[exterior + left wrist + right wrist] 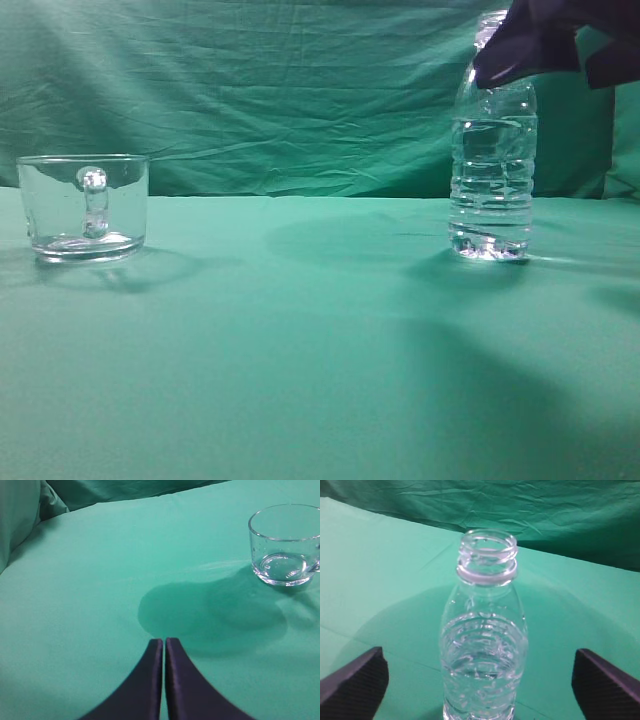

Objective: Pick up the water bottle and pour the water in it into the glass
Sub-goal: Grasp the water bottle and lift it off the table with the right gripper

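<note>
The water bottle (492, 180) stands upright and uncapped on the right of the green table, with clear water (492, 200) filling roughly its lower two thirds. My right gripper (540, 55) hovers at its neck. In the right wrist view the gripper (479, 655) is open, with one finger on each side of the bottle (485, 605) and neither touching it. The glass (85, 205) stands at the far left with its handle facing the camera and looks empty. My left gripper (164, 641) is shut and empty above the cloth, short of the glass (285, 545).
A green cloth (300, 350) covers the table, and a wrinkled green backdrop (280, 90) hangs behind it. A wide stretch of bare cloth lies between the glass and the bottle. The left arm does not show in the exterior view.
</note>
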Tool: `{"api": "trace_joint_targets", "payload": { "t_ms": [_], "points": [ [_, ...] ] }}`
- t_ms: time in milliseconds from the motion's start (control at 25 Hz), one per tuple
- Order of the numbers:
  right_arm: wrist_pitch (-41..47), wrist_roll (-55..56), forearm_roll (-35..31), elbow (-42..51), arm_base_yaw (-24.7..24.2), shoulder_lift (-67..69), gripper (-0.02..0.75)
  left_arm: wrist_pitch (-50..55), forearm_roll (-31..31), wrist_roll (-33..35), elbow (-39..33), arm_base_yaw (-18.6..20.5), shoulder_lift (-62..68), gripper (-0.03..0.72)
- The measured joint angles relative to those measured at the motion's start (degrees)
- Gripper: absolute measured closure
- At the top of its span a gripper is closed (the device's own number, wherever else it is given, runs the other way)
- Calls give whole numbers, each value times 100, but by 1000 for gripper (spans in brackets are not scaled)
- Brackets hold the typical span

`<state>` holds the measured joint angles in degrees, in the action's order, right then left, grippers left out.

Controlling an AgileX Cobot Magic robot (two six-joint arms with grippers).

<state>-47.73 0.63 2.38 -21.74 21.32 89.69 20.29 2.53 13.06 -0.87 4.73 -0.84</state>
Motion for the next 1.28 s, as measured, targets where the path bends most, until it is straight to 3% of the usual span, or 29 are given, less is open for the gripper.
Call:
{"api": "trace_joint_targets", "payload": {
  "t_ms": [400,1040,1120,1160,1200,1280],
  "points": [
    [-788,0,-36,-469,0,1247,68,0,0,0,0,0,0,688],
    [-1043,0,-141,-1130,0,2114,68,0,0,0,0,0,0,688],
    [-1042,0,-141,-1156,0,2124,144,0,0,0,0,0,0,688],
    [-1042,0,-141,-1156,0,2124,129,0,0,0,0,0,0,688],
    [-1042,0,-141,-1156,0,2124,192,0,0,0,0,0,0,688],
    [-1042,0,-141,-1156,0,2124,190,0,0,0,0,0,0,688]
  ]
}}
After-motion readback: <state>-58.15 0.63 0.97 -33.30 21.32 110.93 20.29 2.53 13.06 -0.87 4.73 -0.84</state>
